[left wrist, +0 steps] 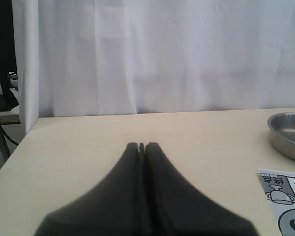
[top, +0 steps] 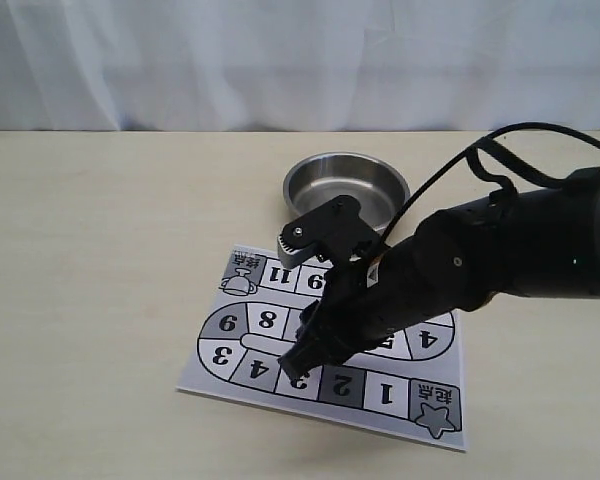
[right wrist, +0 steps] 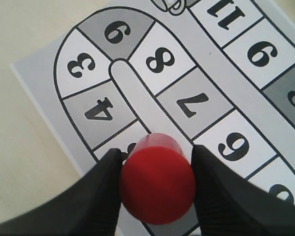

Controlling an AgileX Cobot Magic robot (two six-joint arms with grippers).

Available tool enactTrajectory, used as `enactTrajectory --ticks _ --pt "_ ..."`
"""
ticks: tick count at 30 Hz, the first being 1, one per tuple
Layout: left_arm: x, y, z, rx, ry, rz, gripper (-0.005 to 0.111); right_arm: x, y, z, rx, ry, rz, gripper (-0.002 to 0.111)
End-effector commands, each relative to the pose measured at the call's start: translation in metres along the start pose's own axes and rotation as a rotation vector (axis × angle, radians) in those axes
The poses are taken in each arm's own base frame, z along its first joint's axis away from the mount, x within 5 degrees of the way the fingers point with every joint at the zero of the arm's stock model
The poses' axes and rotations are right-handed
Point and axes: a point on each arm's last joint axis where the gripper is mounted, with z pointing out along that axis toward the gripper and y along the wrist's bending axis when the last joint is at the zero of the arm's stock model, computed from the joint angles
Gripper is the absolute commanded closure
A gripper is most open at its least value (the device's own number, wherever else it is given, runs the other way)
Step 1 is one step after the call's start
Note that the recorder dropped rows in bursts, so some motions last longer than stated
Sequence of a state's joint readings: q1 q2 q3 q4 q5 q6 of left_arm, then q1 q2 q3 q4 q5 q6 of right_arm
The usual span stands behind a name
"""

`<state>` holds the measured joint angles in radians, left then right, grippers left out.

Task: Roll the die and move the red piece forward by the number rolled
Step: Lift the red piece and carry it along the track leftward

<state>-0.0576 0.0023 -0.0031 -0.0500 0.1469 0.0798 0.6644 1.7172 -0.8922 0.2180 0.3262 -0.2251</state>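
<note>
The red piece (right wrist: 157, 184) hides in the exterior view under the right claw (top: 298, 358), toward the board's (top: 250, 322) six o'clock. Left wrist: left claw (left wrist: 141, 146) together, empty. Right wrist: piece clamped by its sides; probably light, stiff, slippery.

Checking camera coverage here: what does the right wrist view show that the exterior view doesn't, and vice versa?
Only the right wrist view: the red piece, clamped between the fingers of the right gripper. Only the exterior view: the steel bowl beyond the game board, the star square and the right arm, which hides the piece. Both: that numbered board. The die shows in neither.
</note>
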Motion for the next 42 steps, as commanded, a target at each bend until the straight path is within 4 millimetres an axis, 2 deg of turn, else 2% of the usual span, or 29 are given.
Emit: enactTrajectory --ticks 1,10,18,28,33,37,42 --pt "0.001 0.000 0.000 0.002 -0.003 -0.011 0.107 0.001 0.000 0.008 0.001 0.005 -0.008 0.104" --pt "0.001 0.000 0.000 0.002 -0.003 -0.011 0.107 0.003 -0.001 0.017 0.003 0.019 -0.007 0.104" --pt "0.001 0.000 0.000 0.002 -0.003 -0.011 0.107 0.003 0.022 0.019 -0.038 0.012 -0.050 0.104" --pt "0.001 0.000 0.000 0.002 -0.003 -0.011 0.107 0.011 0.019 0.039 -0.018 0.048 -0.107 0.104" --pt "0.001 0.000 0.000 0.002 -0.003 -0.011 0.107 0.005 0.020 0.031 -0.016 0.008 -0.105 0.104" --pt "0.001 0.000 0.000 0.002 -0.003 -0.011 0.107 -0.006 0.020 0.013 -0.010 -0.077 -0.101 0.104" --pt "0.001 0.000 0.000 0.002 -0.003 -0.011 0.107 -0.027 0.025 0.009 -0.051 -0.055 -0.057 0.104"
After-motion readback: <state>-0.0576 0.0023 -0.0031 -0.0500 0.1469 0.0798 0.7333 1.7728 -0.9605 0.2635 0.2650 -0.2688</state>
